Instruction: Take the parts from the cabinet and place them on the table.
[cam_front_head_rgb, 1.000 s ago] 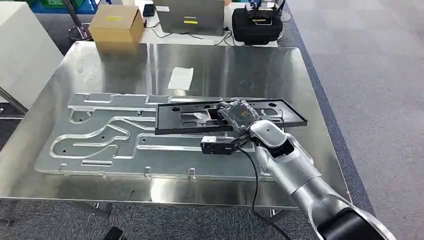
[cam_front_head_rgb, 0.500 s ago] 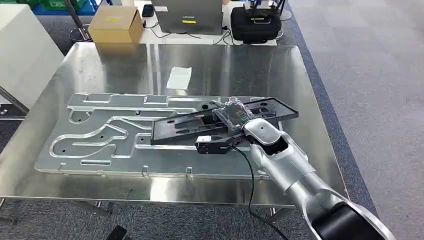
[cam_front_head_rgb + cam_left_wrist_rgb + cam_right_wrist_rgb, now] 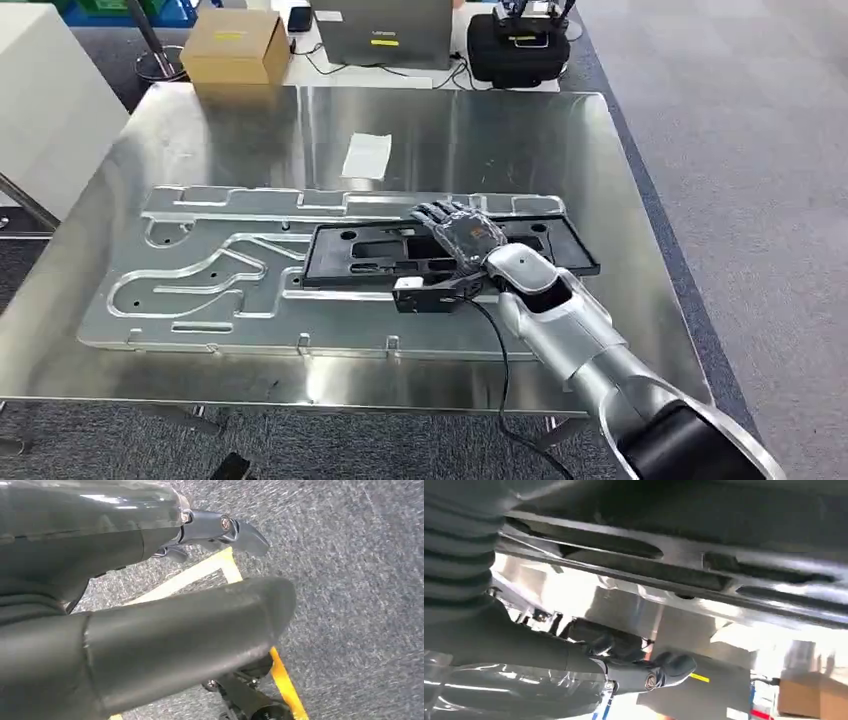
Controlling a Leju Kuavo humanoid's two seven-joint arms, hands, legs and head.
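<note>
Black frame (image 3: 400, 255) lies flat on the big aluminium plate (image 3: 200, 270), which covers part of the steel surface (image 3: 300, 130). Right robot hand (image 3: 458, 232) rests on top of the frame near its middle, fingers spread flat across it rather than wrapped around, so it looks like the placing step is at its end. Left robot hand (image 3: 220, 530) hangs by the carpet, holding nothing visible, though how far open I cannot tell. Next move, I'd judge: lift the right robot hand straight off without dragging the frame, then go for another part.
</note>
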